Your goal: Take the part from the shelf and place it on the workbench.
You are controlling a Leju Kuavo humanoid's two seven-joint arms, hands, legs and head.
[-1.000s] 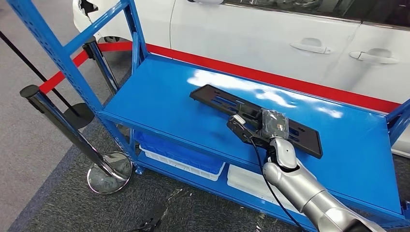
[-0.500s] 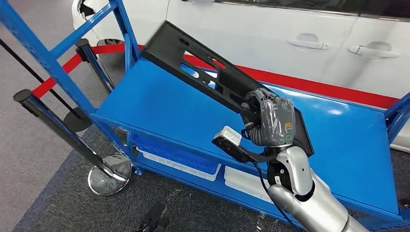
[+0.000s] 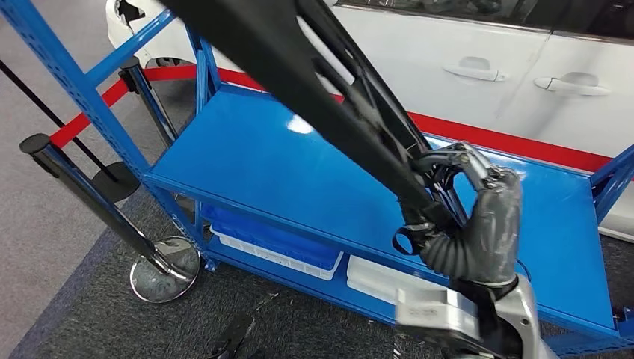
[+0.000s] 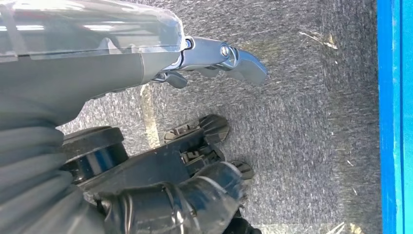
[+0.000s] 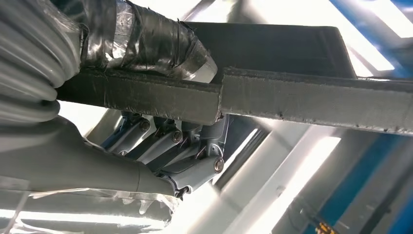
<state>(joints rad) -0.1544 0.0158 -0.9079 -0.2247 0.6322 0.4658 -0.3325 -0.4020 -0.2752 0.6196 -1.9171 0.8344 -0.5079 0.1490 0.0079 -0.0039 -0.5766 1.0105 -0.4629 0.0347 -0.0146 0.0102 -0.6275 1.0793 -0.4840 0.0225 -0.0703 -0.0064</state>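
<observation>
The long black slotted part (image 3: 314, 82) is up off the blue shelf (image 3: 254, 164), slanting from the top left of the head view down to my right hand (image 3: 478, 224). That hand grips the part's lower end, above the shelf's right half. In the right wrist view the part's rough dark edge (image 5: 311, 97) crosses the picture, with my right hand (image 5: 87, 156) wrapped around it and its fingers (image 5: 170, 141) curled under it. My left hand (image 4: 97, 63) hangs over the grey carpet holding nothing, one silver finger (image 4: 229, 56) stretched out.
A white car (image 3: 448, 52) stands close behind the shelf, a red barrier belt (image 3: 508, 138) between them. A chrome stanchion post (image 3: 90, 198) and the blue upright (image 3: 75, 82) are at the left. The lower shelf holds a blue bin (image 3: 269, 239) and a white bin (image 3: 381, 280).
My right hand has lifted the black part off the shelf, up and toward the camera, tilting it steeply. The hand itself has come nearer and lower in the picture.
</observation>
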